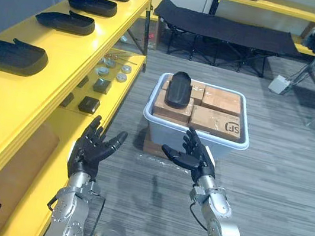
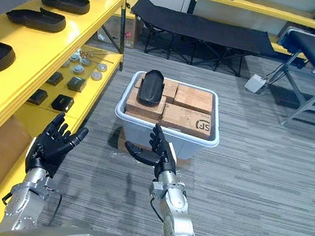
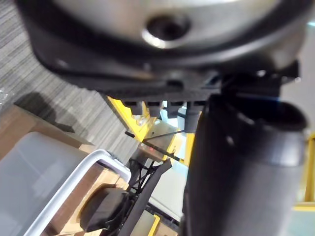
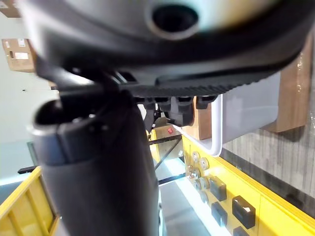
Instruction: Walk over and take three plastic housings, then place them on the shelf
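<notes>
— Which step are you on?

— The pickup, as I judge it. I'm standing over the white bin [image 1: 197, 134] on the floor, and one black plastic housing [image 1: 179, 89] lies on the cardboard boxes [image 1: 217, 121] packed inside it, toward the far left corner.

— Anything in your fingers?

— Nothing. My left hand [image 1: 94, 144] and right hand [image 1: 192, 156] are both held palm-inward in front of me with the fingers spread wide and relaxed. The right hand hovers just short of the bin's near rim; the left is between the bin and the yellow shelf [image 1: 66, 50].

— And the shelf?

— It's on my left. A row of other housings [image 1: 66, 21] lies along its top board, with bare yellow between them.

— So what does the next move call for?

— Reaching past the near rim and over the boxes to that housing. It's long and smooth, so I'd want my fingers and thumb closing across its width, not its length. Then a turn left to find a free gap on the top board.
</notes>
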